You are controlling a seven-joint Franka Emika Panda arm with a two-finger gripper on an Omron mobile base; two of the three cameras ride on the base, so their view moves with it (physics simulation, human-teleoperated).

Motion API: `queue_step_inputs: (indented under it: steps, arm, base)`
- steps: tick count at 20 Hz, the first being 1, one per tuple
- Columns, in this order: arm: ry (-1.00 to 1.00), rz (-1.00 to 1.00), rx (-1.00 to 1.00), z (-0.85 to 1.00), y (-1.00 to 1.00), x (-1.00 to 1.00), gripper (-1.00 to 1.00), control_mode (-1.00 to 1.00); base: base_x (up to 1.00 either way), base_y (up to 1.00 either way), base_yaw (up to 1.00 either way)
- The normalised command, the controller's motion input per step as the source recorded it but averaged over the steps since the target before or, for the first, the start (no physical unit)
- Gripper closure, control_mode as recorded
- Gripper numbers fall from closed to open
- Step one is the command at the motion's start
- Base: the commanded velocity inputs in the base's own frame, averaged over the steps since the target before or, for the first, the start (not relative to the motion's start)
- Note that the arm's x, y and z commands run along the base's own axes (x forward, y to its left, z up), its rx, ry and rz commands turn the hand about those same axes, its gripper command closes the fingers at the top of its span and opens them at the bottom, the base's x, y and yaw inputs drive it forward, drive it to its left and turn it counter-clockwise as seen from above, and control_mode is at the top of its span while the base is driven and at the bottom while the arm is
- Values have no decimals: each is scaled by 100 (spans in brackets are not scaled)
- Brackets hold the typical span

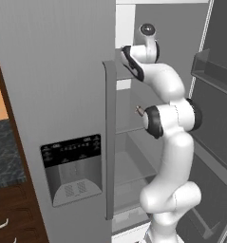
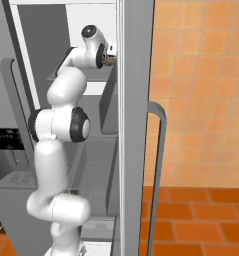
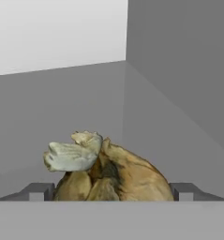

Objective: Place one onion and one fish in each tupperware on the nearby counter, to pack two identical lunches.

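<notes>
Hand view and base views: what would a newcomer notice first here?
In the hand view, a brown onion with a pale dry top lies on a grey fridge shelf, between the tips of the wide-open pincer. In the left base view, the white arm reaches up into the open fridge, beside its grey door with a dispenser panel.

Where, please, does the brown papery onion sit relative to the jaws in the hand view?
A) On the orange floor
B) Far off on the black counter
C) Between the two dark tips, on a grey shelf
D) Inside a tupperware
C: the onion lies between the two dark finger tips on the grey fridge shelf.
</notes>
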Motion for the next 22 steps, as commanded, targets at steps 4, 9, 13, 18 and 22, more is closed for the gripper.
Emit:
queue_step_inputs:
  steps: [4,9,13,18,22]
  arm:
    - [-29,0,-1,-33,0,-64,100,-100]
    - [-6,0,2,40,0,-100,100,-100]
    - [2,-1,2,70,8,-100,100,-100]
    - [14,-2,1,36,17,-100,100,-100]
    - [4,0,0,-6,11,-100,100,-100]
  base:
    - [0,0,0]
    - [0,0,0]
    - [0,0,0]
    - [0,0,0]
    - [0,0,0]
